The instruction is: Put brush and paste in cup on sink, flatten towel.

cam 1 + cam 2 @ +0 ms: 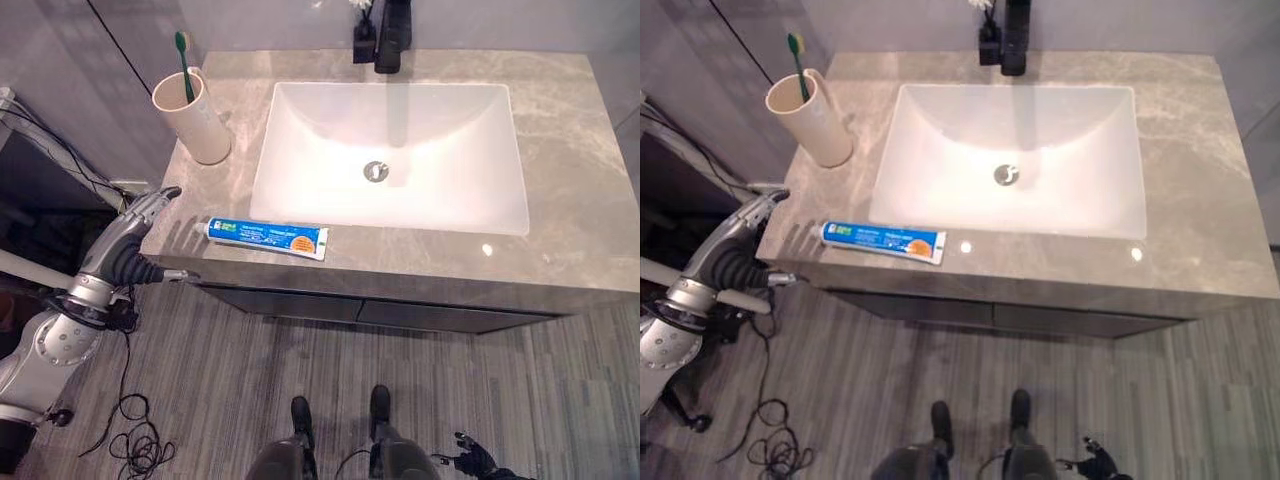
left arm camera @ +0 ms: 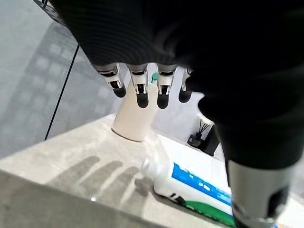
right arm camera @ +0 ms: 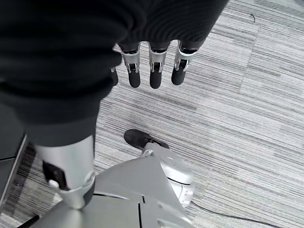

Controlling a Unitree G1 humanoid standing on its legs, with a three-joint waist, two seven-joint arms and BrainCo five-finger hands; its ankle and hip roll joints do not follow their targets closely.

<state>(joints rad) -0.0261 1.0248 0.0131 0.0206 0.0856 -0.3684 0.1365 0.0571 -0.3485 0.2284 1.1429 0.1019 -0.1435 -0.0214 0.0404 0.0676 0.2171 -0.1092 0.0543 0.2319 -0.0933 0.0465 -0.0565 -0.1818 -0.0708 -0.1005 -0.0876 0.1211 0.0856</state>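
A beige cup (image 1: 195, 119) stands at the counter's back left corner with a green toothbrush (image 1: 185, 66) upright in it. A blue and white toothpaste tube (image 1: 267, 238) lies flat on the counter (image 1: 560, 170) near its front edge, in front of the white basin (image 1: 390, 155). My left hand (image 1: 135, 232) hovers at the counter's left front corner, a short way left of the tube, open and holding nothing. The left wrist view has its fingers (image 2: 142, 92) straight above the counter, with the tube (image 2: 199, 190) and the cup (image 2: 135, 118) beyond. My right hand (image 3: 152, 66) hangs low by my side over the floor, open.
A black tap (image 1: 390, 35) rises behind the basin. The basin's drain (image 1: 376, 171) sits at its middle. Dark cabinet fronts (image 1: 370, 310) run under the counter. A grey wall (image 1: 70, 60) stands to the left, and striped grey flooring (image 1: 300, 360) lies below.
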